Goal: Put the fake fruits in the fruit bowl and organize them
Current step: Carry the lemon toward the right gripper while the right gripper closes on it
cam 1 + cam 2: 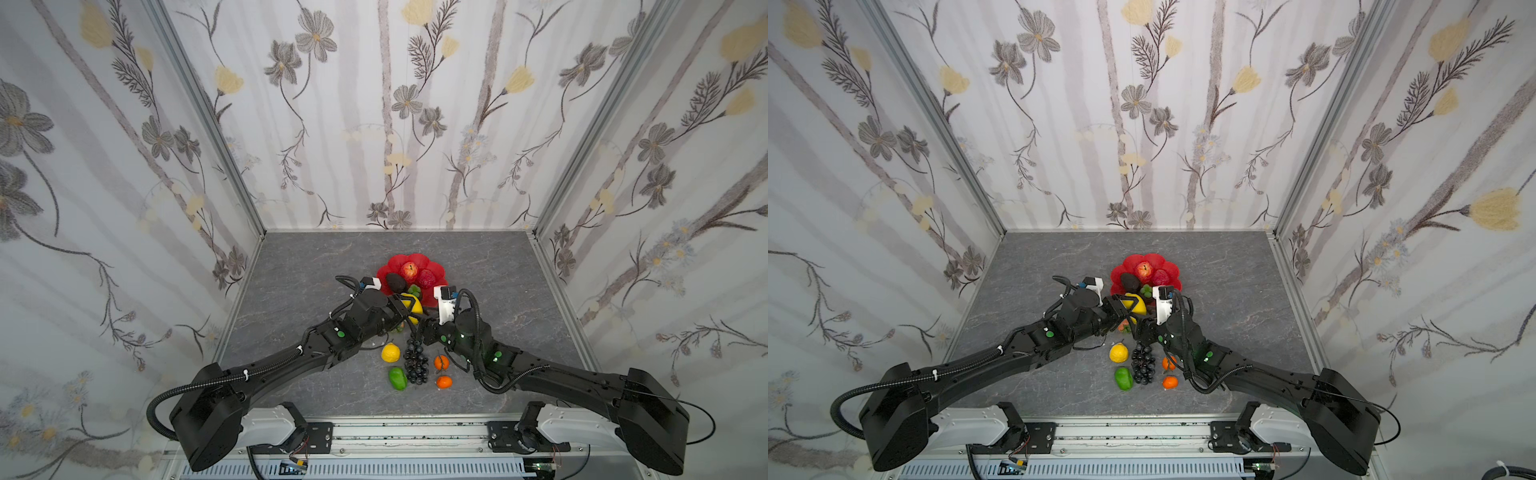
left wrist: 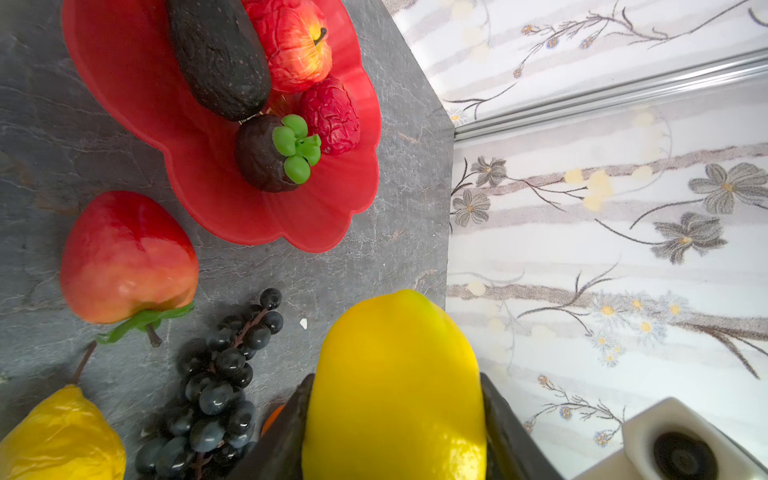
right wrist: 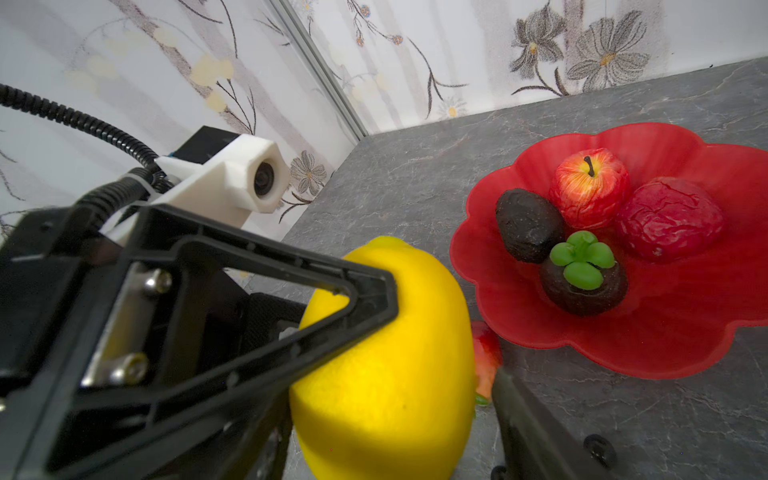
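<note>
In both top views I see the red bowl (image 1: 395, 262) toward the back of the grey table (image 1: 498, 291), with four fruits in it. My left gripper (image 1: 409, 309) pinches a large lemon (image 1: 417, 305) just in front of the bowl's near rim. My right gripper (image 1: 422, 326) sits just beside the lemon. Nearer to me on the table lie a grape bunch (image 1: 415, 361), a small yellow fruit (image 1: 390, 352), a green fruit (image 1: 397, 378) and two oranges (image 1: 441, 362).

In the left wrist view, both black fingers (image 2: 286, 436) press the lemon's sides. A red fruit (image 2: 129, 257) lies loose beside the bowl.

In the right wrist view, the bowl holds an avocado (image 3: 528, 224), an apple (image 3: 588, 187), a wrinkled red fruit (image 3: 669, 218) and a mangosteen (image 3: 584, 286). One right finger (image 3: 536, 436) stands just clear of the lemon, so those jaws are spread.
</note>
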Controlling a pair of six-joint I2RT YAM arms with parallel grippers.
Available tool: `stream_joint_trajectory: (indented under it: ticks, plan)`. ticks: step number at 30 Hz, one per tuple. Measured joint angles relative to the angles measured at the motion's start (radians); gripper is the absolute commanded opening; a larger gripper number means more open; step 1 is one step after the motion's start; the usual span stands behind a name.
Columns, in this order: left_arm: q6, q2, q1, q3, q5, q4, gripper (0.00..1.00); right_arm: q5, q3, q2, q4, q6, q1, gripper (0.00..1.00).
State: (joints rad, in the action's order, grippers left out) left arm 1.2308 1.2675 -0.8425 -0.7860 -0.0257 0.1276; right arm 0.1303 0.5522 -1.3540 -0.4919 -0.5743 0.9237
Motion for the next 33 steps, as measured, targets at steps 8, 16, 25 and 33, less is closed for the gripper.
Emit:
stream_joint_trajectory:
  ticks: [8,16,25,33]
  plan:
    - [0.026,0.0,0.0,0.018,-0.02,0.063,0.49,-0.002,0.027,-0.04,0.003,0.001,0.0,0.7]
    - [0.021,-0.001,0.0,0.018,-0.031,0.078,0.56,-0.003,0.034,-0.028,0.017,0.003,0.0,0.55]
    - [-0.031,-0.033,0.0,0.018,-0.056,0.068,0.77,0.011,0.051,0.001,0.048,0.01,0.0,0.53]
    - [-0.173,-0.158,0.081,0.023,-0.039,-0.051,0.91,0.066,0.126,0.019,0.205,0.015,-0.059,0.51]
